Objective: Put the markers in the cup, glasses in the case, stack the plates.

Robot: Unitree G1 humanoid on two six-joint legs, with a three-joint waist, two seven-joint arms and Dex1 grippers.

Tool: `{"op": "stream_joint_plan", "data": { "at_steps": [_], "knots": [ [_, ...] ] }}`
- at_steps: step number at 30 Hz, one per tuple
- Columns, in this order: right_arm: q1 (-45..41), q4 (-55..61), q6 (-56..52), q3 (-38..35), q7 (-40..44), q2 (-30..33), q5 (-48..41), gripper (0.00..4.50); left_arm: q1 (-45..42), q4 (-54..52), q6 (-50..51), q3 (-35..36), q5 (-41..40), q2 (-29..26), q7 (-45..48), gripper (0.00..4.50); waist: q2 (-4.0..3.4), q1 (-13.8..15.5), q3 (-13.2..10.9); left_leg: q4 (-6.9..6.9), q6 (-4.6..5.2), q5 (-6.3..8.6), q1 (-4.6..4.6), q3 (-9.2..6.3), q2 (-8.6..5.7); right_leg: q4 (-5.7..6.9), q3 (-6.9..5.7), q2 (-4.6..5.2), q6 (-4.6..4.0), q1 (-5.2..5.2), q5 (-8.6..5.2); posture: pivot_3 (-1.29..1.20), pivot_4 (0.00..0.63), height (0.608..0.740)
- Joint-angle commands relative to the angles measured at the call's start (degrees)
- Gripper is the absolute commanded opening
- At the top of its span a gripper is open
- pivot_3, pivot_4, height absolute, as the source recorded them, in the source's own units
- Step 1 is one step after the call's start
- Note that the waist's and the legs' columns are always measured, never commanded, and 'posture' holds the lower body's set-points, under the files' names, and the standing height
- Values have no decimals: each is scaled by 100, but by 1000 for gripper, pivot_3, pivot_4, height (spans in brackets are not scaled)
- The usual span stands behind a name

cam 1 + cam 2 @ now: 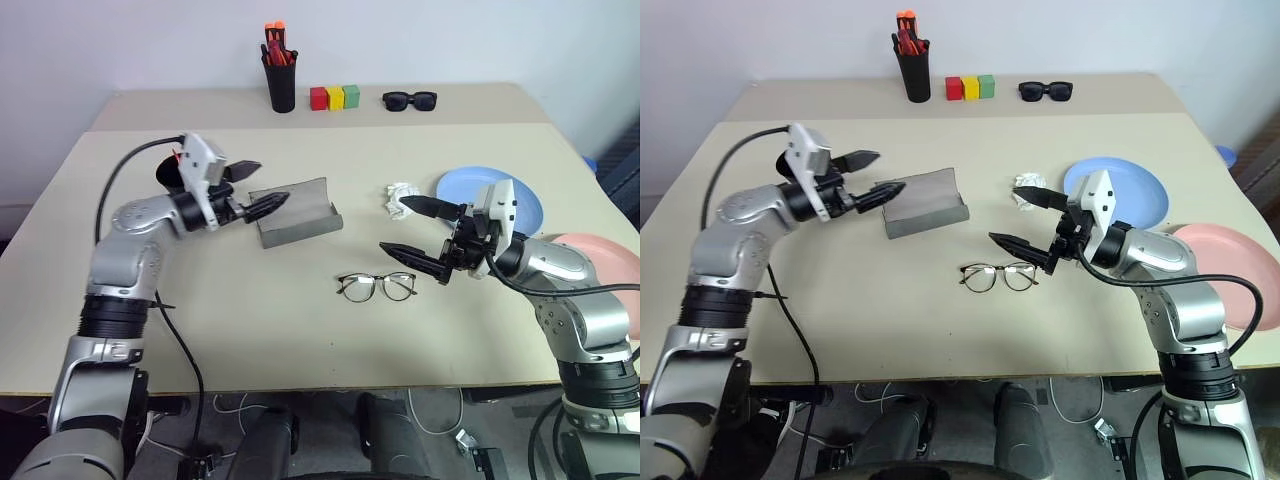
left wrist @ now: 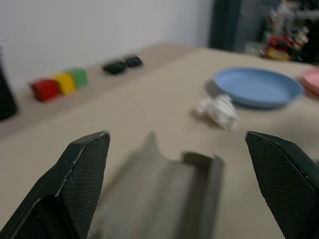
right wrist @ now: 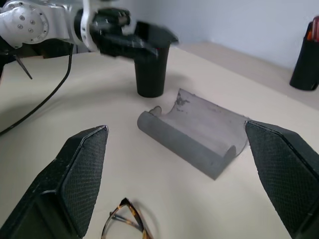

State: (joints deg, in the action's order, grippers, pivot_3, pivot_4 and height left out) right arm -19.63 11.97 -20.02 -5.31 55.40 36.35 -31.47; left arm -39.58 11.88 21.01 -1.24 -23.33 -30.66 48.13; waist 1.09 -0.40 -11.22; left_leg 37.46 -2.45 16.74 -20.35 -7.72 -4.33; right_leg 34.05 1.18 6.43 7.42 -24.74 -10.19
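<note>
The grey case [image 1: 295, 215] lies open at the table's middle. My left gripper [image 1: 262, 188] hovers open just left of it, pointing at it, with nothing between its fingers. Behind that gripper stands the black cup [image 3: 151, 69]; a bit of red shows at its rim, and I cannot tell whether it is a marker. The wire-framed glasses [image 1: 377, 286] lie folded on the table, nearer than the case. Right of them my right gripper [image 1: 392, 226] hangs open and empty. The blue plate [image 1: 460, 183] lies behind it, and the pink plate [image 1: 1230, 255] beside my right arm.
A crumpled white paper [image 1: 400, 195] lies between the case and the blue plate. At the back stand a black pen holder [image 1: 281, 75] with orange-capped pens, three coloured blocks [image 1: 334, 97] and black sunglasses [image 1: 409, 100].
</note>
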Motion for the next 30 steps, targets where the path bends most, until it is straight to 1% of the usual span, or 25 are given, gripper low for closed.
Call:
{"op": "stream_joint_plan", "data": {
  "at_steps": [1, 4, 8, 13, 15, 16, 19, 21, 23, 27, 30],
  "knots": [
    [229, 26, 362, 7, 226, 191, 264, 4500, -402, 776, -140, -374, 678, 298, -338, 4449, 0, -4, 0, -1, 0, 0, 0, 1, -1, -1, 0, 0, 0, 0, 0, 0, 150, 740],
    [463, -1, 483, -111, 295, 304, 362, 4500, -660, 1474, -263, -520, 928, 631, -335, 4449, 0, -34, 0, -3, 0, 0, -2, 1, -1, -5, 1, 0, 0, -3, 0, 0, 150, 740],
    [710, 109, 523, -270, 216, 383, 377, 4500, -992, 2223, -342, -662, 1126, 960, -70, 4449, 0, -36, 0, -5, 3, 2, -4, 8, -1, -6, 2, 1, 0, -7, 0, 0, 150, 740],
    [876, 310, 549, -310, 51, 305, 389, 4500, -1209, 2728, -433, -933, 1445, 1081, 391, 4449, 0, -30, 0, -4, 3, 2, -3, 8, 0, -6, 2, 2, 1, -6, -1, 0, 150, 740],
    [897, 344, 558, -318, -16, 278, 392, 4500, -1247, 2795, -397, -920, 1458, 1127, 483, 3935, 0, -24, 0, -3, 3, 2, -3, 8, 0, -5, 2, 2, 1, -6, -1, 0, 150, 740],
    [903, 350, 568, -323, -34, 273, 394, 4500, -1246, 2784, -345, -950, 1471, 1131, 603, 3587, 0, -24, 0, -3, 2, 2, -3, 8, 0, -5, 2, 2, 1, -6, -1, 0, 150, 740],
    [905, 358, 584, -316, -79, 261, 400, 4500, -1164, 2648, -172, -1056, 1532, 1100, 900, 2106, -1, -20, 1, -2, 3, 2, -2, 8, -1, -5, 2, 3, 1, -4, -1, 0, 150, 740],
    [885, 325, 621, -302, -83, 258, 412, 4500, -1119, 2593, -107, -1061, 1584, 1090, 954, 998, -1, -17, 1, 0, 3, 2, -1, 8, -1, -5, 2, 4, 2, -1, -1, 0, 150, 740],
    [848, 271, 670, -269, -80, 254, 439, 4500, -1078, 2538, -83, -1047, 1641, 1068, 986, 37, -1, -21, 1, 0, 3, 2, 0, 8, -1, -5, 2, 3, 2, -1, -1, 0, 150, 740],
    [771, 211, 731, -188, -78, 230, 472, 4500, -1008, 2316, 58, -1017, 1636, 930, 1179, 37, -1, -35, 1, -1, 3, 2, 0, 7, -1, -4, 2, 3, 2, -1, -1, 0, 150, 740],
    [700, 139, 767, -151, -54, 215, 494, 4500, -903, 1995, 199, -994, 1465, 734, 1658, 37, -1, -67, 1, -3, 3, 2, 2, 7, 1, -3, 2, 2, 2, -2, -1, 0, 150, 740]
  ]
}}
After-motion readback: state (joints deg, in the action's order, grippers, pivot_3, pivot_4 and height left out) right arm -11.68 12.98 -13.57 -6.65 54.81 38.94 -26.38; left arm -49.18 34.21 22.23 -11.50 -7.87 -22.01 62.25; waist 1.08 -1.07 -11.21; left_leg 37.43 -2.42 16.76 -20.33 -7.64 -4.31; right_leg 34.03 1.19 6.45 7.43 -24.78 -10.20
